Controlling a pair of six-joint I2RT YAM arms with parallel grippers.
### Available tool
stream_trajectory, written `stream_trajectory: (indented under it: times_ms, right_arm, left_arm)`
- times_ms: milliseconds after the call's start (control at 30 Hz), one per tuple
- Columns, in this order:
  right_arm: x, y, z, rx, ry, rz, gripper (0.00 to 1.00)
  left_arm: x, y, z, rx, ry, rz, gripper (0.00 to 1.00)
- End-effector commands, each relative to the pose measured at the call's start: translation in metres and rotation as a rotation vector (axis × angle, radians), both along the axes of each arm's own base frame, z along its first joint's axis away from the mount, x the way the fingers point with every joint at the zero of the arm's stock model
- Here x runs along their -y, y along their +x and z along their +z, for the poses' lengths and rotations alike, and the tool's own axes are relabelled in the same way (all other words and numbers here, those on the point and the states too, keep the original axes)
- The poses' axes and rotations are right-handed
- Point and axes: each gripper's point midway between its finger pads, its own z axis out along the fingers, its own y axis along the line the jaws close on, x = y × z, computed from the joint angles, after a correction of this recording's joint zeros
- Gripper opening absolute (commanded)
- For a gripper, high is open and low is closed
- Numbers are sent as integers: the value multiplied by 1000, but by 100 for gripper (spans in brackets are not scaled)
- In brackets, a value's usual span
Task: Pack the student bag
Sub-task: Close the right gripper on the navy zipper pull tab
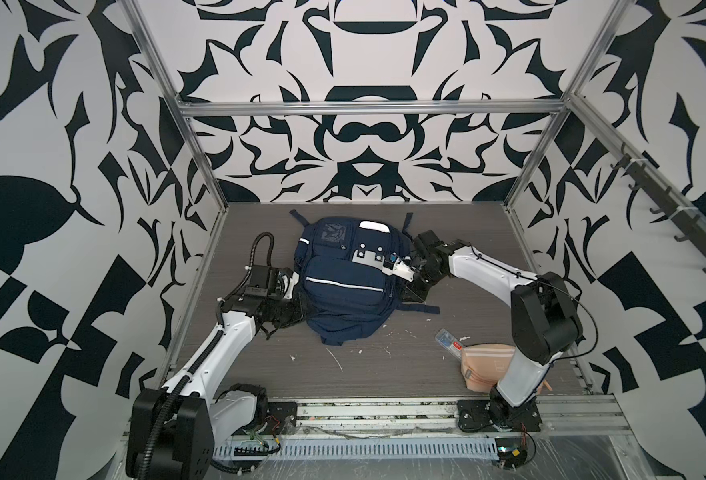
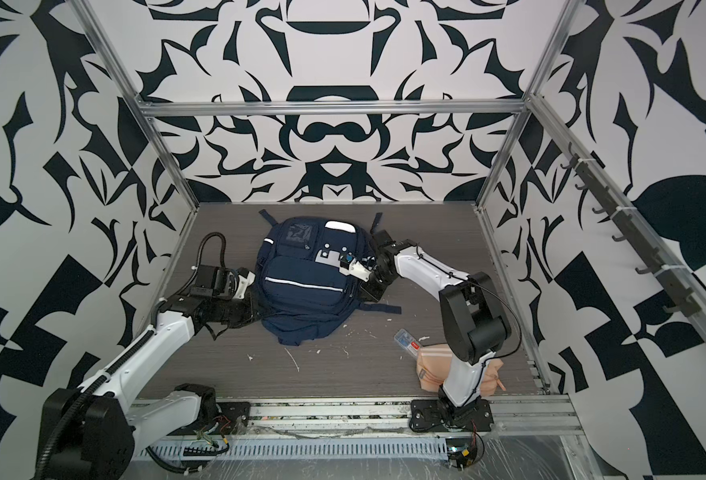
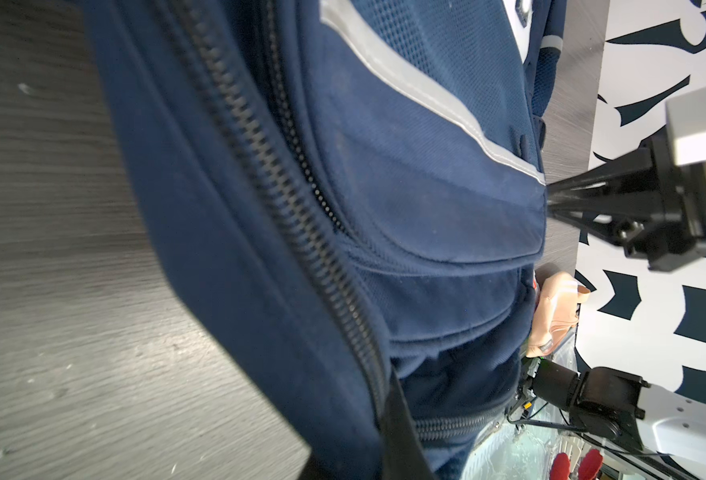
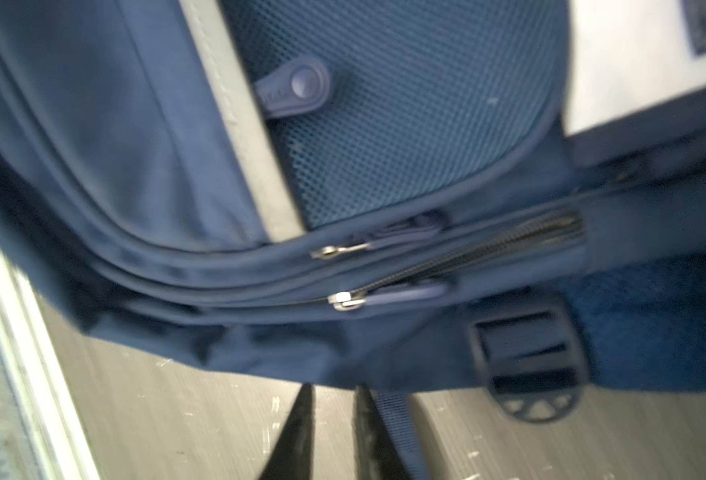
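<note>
Expect floppy, light handling from large navy-blue fabric backpack (image 1: 345, 282); grab by 2 silver zipper pulls (image 4: 345, 300). Got left gripper (image 3: 405, 436) seemingly clamped on fabric, right gripper (image 4: 334, 440) parted, empty.

Twin robot arms in glossy white shells with boxy black joints: a ribbed black hose (image 1: 254, 251) runs along the left arm (image 1: 218, 349), a thin black cable (image 1: 594, 324) along the right arm (image 1: 488, 266), and the right gripper (image 4: 333, 390) has two slim black fingers.
</note>
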Motion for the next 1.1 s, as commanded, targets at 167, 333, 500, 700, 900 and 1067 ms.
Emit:
stream_trajectory:
  times_ms: [167,333,500,700,900,1067]
  right_arm:
    - [-17,26,25,102,71,48,62]
    - [-21,41,18,101,69,81,61]
    - [-22,51,17,71,83,114,59]
    - [-25,44,10,71,123,131,57]
    - [-27,32,-1,8,141,145,57]
    - [-31,31,-10,-29,136,150,56]
  left_arm:
    - [13,0,5,33,-81,-47,0]
    - [12,-6,8,27,-78,-64,0]
    - [13,-9,8,5,-77,-75,0]
    - [13,-7,12,8,-71,-74,0]
    - [13,-8,11,5,-79,-65,0]
    - [14,-8,10,1,-86,-61,0]
